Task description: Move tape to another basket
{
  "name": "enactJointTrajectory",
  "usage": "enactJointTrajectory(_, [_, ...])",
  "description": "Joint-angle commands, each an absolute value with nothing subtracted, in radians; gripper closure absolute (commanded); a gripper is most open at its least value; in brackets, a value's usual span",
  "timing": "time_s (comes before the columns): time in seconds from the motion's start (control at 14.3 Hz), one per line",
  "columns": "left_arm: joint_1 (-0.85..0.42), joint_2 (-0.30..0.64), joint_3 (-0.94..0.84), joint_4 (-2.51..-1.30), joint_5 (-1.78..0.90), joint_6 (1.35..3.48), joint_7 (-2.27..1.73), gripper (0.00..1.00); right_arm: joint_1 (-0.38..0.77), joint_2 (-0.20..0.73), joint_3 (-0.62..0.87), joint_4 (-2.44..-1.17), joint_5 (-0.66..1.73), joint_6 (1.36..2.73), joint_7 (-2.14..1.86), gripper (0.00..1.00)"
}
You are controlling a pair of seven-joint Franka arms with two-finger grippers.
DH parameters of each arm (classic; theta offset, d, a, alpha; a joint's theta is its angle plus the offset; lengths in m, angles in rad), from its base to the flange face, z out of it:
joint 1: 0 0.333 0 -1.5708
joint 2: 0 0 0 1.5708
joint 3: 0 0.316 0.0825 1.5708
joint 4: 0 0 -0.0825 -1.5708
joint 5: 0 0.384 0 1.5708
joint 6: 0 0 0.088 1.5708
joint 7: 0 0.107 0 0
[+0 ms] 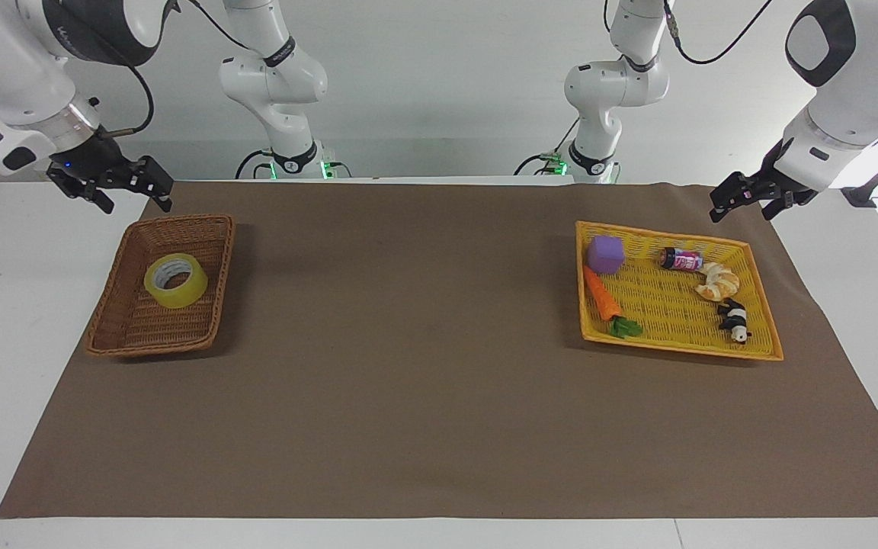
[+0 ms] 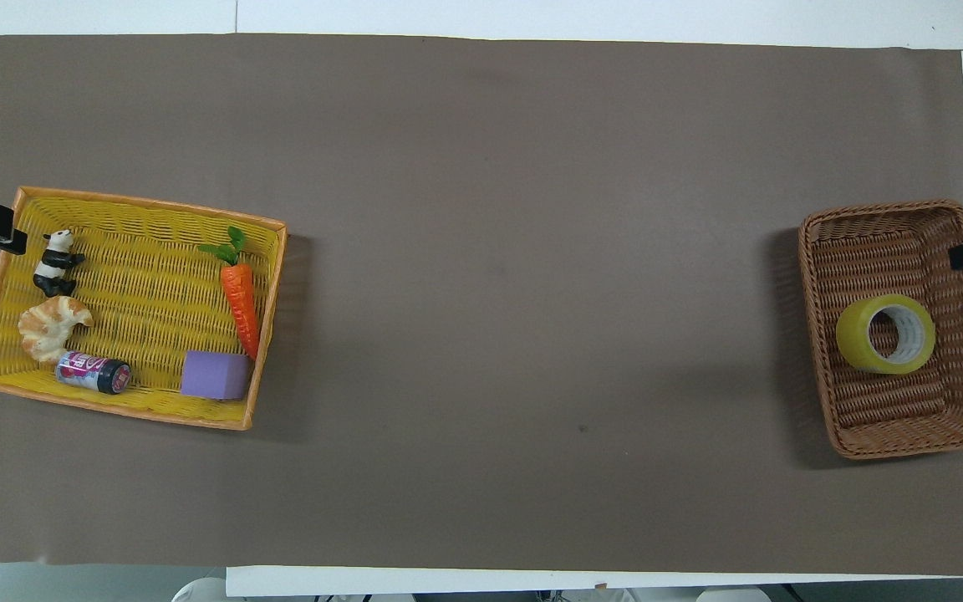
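Translucent yellow packing tape roll [image 1: 176, 280] lies flat inside dark-brown woven wicker basket [image 1: 120, 326], toward right arm's end of the table. Right gripper [image 1: 128, 191] hangs over the table edge beside the basket's robot-side rim, fingers spread, empty. Left gripper [image 1: 745, 204] hangs beside bright yellow-orange woven tray [image 1: 675, 347], fingers apart, empty.

Tape [image 1: 175, 280] in basket [image 1: 128, 339], right arm's end; tray [image 1: 675, 347] at left arm's end.
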State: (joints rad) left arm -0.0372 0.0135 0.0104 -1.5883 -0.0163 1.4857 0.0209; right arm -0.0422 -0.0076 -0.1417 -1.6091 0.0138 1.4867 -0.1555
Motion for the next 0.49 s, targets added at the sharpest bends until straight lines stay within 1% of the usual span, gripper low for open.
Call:
enactJointTrajectory(0.0, [-0.043,-0.003,0.014,-1.603,0.005,1.474,0.021,0.0,-0.043,0.021,-0.143,-1.551,-0.005,1.439,-0.138,0.0])
enactJointTrajectory(0.14, [-0.043,-0.003,0.014,-1.603,0.005,1.474,0.021,0.0,-0.044,0.032,-0.144,-1.52,-0.008,1.411,-0.137,0.0])
enactJointTrajectory(0.42, [-0.043,-0.003,0.015,-1.603,0.003,1.476,0.021,0.0,-0.044,0.021,-0.144,-1.543,-0.014,1.414,-0.137,0.0])
